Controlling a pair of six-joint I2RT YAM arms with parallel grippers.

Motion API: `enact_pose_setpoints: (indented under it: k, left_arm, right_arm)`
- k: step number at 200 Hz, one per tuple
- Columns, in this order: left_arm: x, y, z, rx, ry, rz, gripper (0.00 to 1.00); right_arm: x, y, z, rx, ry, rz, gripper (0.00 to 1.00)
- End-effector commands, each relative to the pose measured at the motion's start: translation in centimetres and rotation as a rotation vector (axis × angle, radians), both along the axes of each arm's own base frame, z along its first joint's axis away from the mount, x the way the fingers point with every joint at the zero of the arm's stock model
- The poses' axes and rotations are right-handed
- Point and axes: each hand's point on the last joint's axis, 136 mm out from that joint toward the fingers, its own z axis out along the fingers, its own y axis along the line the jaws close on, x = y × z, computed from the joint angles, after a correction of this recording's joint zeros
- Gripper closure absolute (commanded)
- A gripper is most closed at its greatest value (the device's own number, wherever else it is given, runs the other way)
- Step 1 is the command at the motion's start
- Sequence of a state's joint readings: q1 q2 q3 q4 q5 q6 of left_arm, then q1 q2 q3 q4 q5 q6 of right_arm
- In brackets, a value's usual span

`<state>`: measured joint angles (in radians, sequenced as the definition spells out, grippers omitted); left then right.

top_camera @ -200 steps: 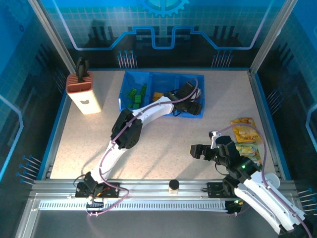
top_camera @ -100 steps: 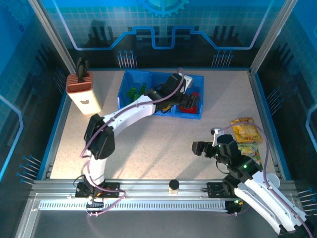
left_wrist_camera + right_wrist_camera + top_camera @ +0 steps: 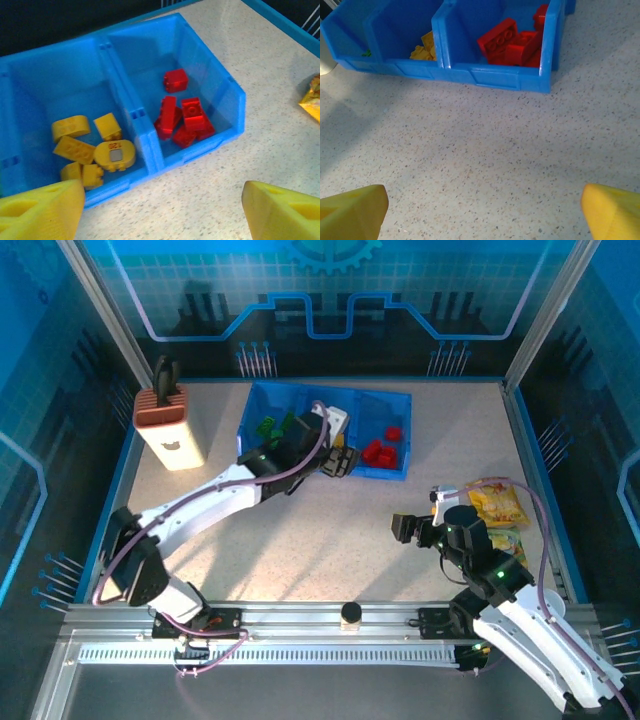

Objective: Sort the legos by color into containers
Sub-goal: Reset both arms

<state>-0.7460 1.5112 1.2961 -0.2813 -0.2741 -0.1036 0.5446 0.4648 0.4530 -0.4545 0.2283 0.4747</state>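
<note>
Legos (image 3: 186,119) are looking light, hard, slick; gripping across flat sides is seeming wisest; left pincer (image 3: 162,200) and right pincer (image 3: 484,197) are gaping, empty.

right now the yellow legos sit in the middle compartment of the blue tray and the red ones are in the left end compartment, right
Not quite. The red legos are in the right end compartment of the blue tray, not the left end one; the top external view shows this. The yellow legos do sit in the middle compartment.
</note>
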Motion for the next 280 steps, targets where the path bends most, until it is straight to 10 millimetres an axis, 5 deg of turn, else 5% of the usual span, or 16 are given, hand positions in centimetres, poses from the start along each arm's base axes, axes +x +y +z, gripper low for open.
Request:
enact_pose_setpoints:
  k: [1,153,191,280]
  left_arm:
    - [-0.3,2.8,1.5,0.019,-0.09,0.066,0.16]
    - [-5.9,17.0,0.1,0.108,-0.288,0.411,0.1]
    - [-6.7,19.4,-0.6,0.141,-0.381,0.48,0.01]
    - [-7.8,23.2,-2.6,0.247,-0.446,0.638,0.01]
  right_arm:
    - [0.7,-0.4,2.2,-0.022,-0.084,-0.017,0.0]
    - [0.1,-5.0,1.9,-0.091,-0.195,-0.204,0.0]
    - [0.3,-6.5,1.6,-0.134,-0.2,-0.279,0.0]
    - [0.6,-9.2,0.7,-0.228,-0.238,-0.419,0.0]
